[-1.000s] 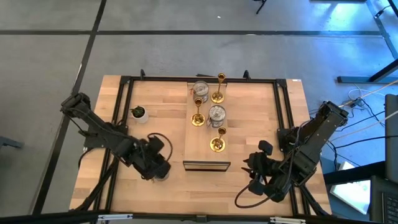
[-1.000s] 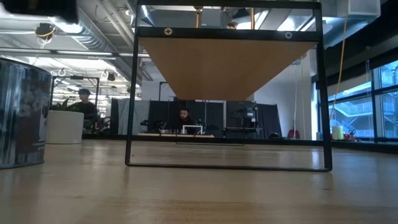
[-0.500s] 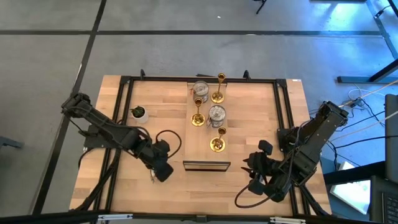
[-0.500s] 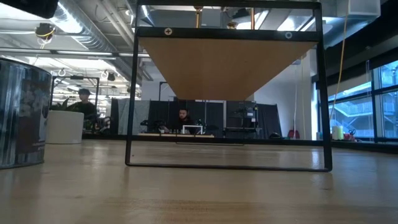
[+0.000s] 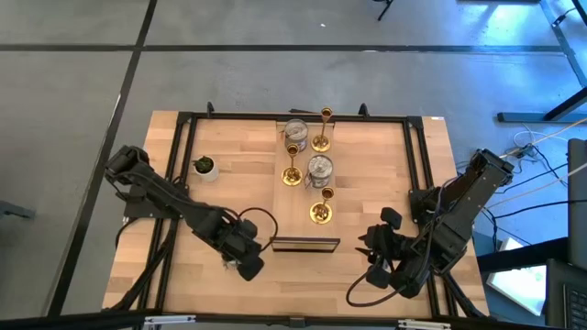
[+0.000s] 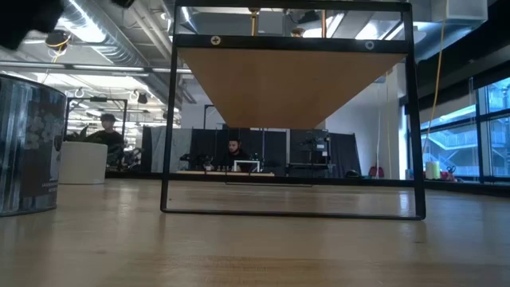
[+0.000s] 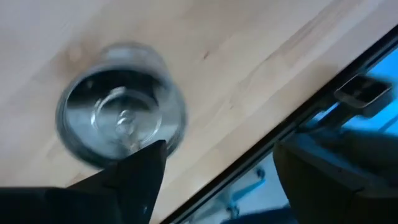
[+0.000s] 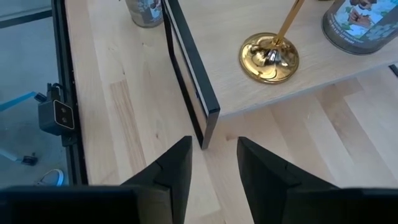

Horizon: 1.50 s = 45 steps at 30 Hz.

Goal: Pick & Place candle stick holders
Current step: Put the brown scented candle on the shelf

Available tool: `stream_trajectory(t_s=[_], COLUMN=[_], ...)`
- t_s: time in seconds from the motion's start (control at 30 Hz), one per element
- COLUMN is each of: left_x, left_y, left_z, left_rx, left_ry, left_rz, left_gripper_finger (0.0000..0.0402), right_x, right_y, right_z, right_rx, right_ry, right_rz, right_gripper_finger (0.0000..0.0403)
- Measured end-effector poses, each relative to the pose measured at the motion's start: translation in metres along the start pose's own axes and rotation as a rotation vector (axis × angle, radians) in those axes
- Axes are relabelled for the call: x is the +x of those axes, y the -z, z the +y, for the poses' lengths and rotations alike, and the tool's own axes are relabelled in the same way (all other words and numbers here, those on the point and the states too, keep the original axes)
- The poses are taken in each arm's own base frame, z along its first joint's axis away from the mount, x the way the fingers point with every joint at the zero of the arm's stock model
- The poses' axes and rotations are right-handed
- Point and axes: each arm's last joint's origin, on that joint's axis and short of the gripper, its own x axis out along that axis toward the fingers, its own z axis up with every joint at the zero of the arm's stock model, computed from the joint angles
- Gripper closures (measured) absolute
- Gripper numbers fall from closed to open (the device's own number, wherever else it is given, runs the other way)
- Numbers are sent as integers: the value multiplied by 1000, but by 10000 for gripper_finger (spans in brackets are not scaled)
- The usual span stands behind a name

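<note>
Left gripper (image 5: 251, 267): hovering over the near table edge, fingers spread, holding nothing; a silvery cup (image 7: 120, 128) is standing on the table (image 5: 367, 183) beneath it
Wooden board (image 5: 307, 183): carrying five holders
Right gripper (image 8: 212, 163): waiting near the board's corner, fingers slightly apart, empty

Open-plan lab: exposed ceiling ducts (image 6: 119, 48), seated person (image 6: 234, 151) at desks.

Both arms are dark, jointed and matte, with black cables looping beside each wrist. Each gripper ends in two flat, dark, tapering fingers (image 8: 258, 171).
</note>
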Motion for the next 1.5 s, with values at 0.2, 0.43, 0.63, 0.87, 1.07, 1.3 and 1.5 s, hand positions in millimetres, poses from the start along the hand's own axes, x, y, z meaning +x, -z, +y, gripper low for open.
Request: stream_trajectory(t_s=[0.2, 0.43, 0.63, 0.87, 1.07, 1.3, 1.5], left_x=[-18, -26, -21, -14, -14, -15, -4], left_y=[-1, 8, 20, 28, 19, 10, 5], left_z=[-9, 10, 12, 14, 12, 13, 9], left_rx=[-6, -66, -178, -200, -199, -178, -155], left_ry=[8, -210, -219, -204, -184, -190, -211], left_rz=[-70, -65, -120, -174, -188, -191, -135], left_gripper_finger=[103, 101, 74, 43, 36, 35, 35], right_x=[0, 0, 0, 0, 1, 1, 1], right_y=[-1, 0, 0, 0, -3, -4, -4], right_z=[1, 1, 1, 2, 3, 4, 4], right_rx=[8, 8, 7, 7, 5, 9, 10], right_ry=[-11, -15, -23, -26, -41, -44, -44], right_rz=[-3, 4, 20, 18, 1, -5, -5], right_gripper_finger=[273, 273, 273, 273, 273, 273, 273])
